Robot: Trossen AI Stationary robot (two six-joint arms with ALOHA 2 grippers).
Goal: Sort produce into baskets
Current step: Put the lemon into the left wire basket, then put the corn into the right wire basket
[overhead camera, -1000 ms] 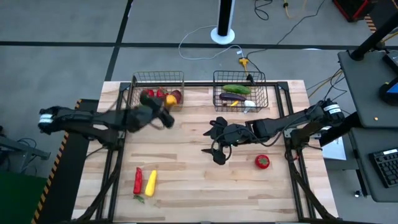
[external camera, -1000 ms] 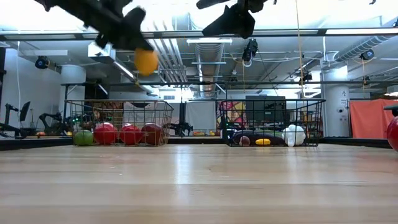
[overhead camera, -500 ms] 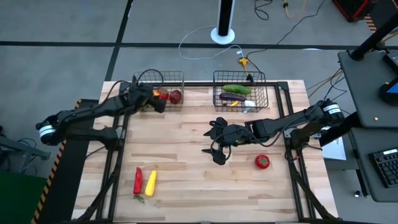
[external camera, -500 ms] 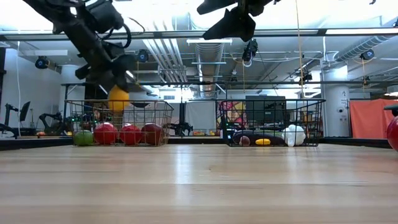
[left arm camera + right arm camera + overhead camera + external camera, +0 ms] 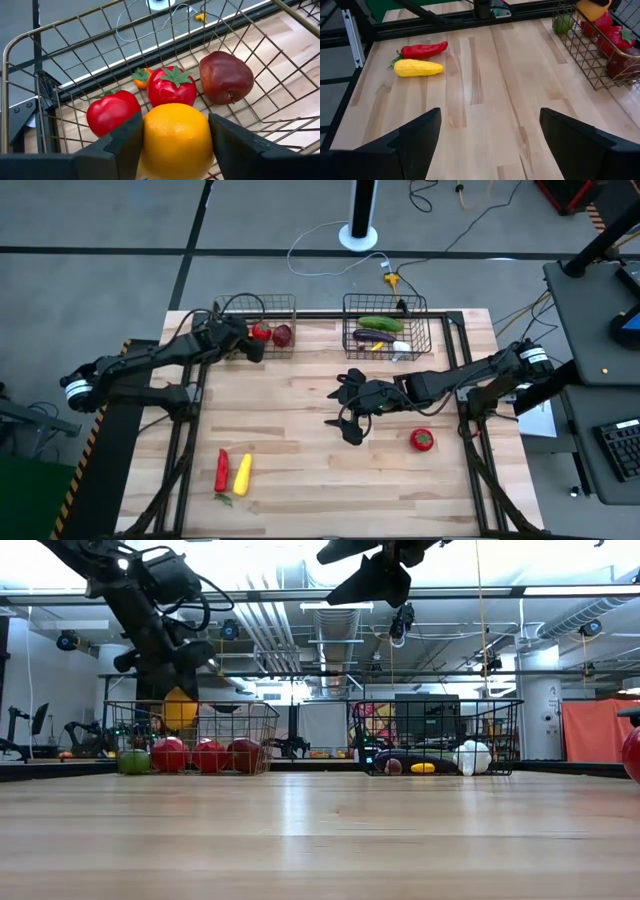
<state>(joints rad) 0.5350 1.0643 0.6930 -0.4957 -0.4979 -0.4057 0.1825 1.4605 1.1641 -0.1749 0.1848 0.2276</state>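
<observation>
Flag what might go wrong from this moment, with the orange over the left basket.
1. The left hand has the orange between its fingers directly above a tomato; released here, it may land on the tomato and roll against the dark-red apple.
2. The left basket is crowded, so the descending fingers might catch its wire wall.
3. The right hand hangs open over the table's middle, with the loose tomato beside it; a careless sweep could knock it.
</observation>
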